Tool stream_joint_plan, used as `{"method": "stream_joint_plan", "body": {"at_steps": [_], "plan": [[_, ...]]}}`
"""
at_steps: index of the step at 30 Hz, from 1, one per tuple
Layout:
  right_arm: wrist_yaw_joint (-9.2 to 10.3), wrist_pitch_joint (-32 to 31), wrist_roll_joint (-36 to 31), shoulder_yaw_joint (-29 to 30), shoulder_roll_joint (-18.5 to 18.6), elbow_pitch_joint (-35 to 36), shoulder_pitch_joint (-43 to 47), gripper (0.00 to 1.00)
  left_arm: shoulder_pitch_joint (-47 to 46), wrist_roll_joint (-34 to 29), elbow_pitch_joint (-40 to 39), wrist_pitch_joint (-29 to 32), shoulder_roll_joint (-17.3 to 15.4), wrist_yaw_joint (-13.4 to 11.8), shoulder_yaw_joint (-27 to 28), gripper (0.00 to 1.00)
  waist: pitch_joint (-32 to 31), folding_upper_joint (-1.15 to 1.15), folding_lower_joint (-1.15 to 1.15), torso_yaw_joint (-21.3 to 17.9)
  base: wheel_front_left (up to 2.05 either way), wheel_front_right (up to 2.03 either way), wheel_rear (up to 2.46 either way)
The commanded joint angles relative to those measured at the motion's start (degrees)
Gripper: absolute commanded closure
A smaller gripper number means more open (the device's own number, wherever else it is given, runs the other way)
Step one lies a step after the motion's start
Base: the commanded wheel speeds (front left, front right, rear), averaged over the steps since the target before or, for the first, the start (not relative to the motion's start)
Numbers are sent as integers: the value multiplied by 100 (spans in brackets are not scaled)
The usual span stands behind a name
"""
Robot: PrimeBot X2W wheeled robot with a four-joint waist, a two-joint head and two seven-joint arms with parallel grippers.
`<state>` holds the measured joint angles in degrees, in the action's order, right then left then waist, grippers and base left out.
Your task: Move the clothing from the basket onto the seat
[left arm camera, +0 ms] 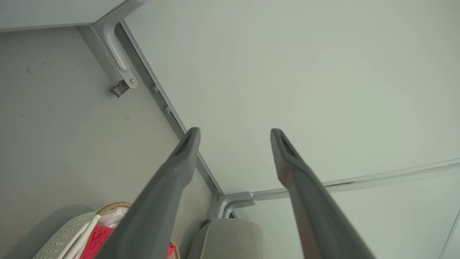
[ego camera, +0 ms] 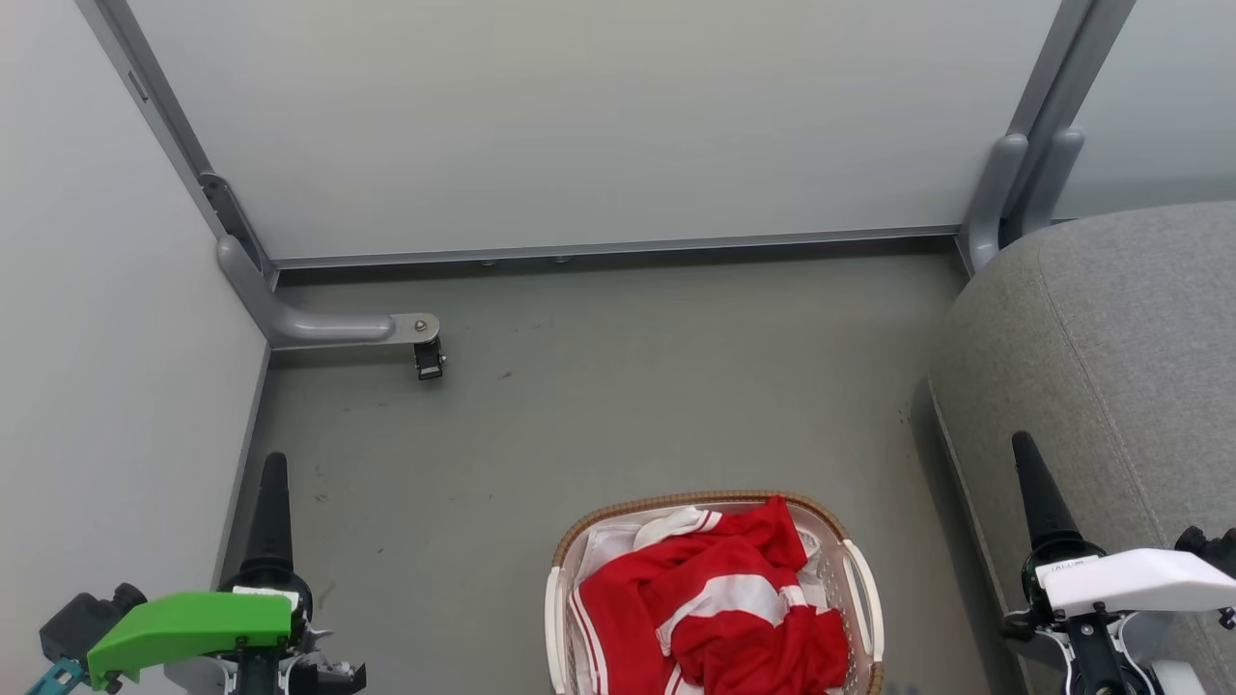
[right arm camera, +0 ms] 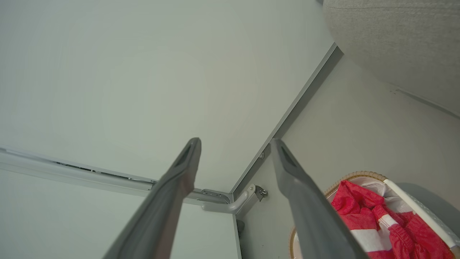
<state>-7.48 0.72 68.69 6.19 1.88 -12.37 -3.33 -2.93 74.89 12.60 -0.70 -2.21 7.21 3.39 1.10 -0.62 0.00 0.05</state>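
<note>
Grey floor (ego camera: pixel 628 386), pale wall panels (ego camera: pixel 579 116), clothing (ego camera: pixel 715 598) in basket (ego camera: pixel 676 501)

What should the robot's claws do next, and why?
Probably lower the right claw toward the red clothing. That clothing lies heaped in the basket, none on the grey seat yet. The right claw and left claw are both open and empty, and the right one hangs beside the seat, so its carry looks shorter.

Left hand (ego camera: pixel 273 468) green-cowled, right hand (ego camera: pixel 1024 446) white-cowled; dark tapering fingers (left arm camera: pixel 179 162), possibly rubber.
</note>
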Motion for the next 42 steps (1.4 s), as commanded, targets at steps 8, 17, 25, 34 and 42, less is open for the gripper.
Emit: {"method": "stream_joint_plan", "body": {"at_steps": [8,17,25,34,42], "plan": [[-1,216,-934,51,61,245,-58,0,32,-1121,-370,-221,-39,-104,-212,0,41,18,0,0,0,0,0],[-1,394,-1696,-18,68,277,-51,0,70,-2168,-391,-398,-46,-318,-480,0,83,23,0,1,0,0,0],[-1,535,-2331,-138,75,262,-29,0,109,-2859,-340,-539,-52,-449,-662,0,110,26,0,5,0,0,0],[-1,685,-2946,-180,82,243,-2,0,167,-3511,-297,-689,-58,-545,-803,0,130,31,0,8,0,0,0],[-1,814,-3422,-182,88,221,31,0,201,-3965,-244,-812,-62,-572,-884,0,146,35,0,11,0,0,0]]}}
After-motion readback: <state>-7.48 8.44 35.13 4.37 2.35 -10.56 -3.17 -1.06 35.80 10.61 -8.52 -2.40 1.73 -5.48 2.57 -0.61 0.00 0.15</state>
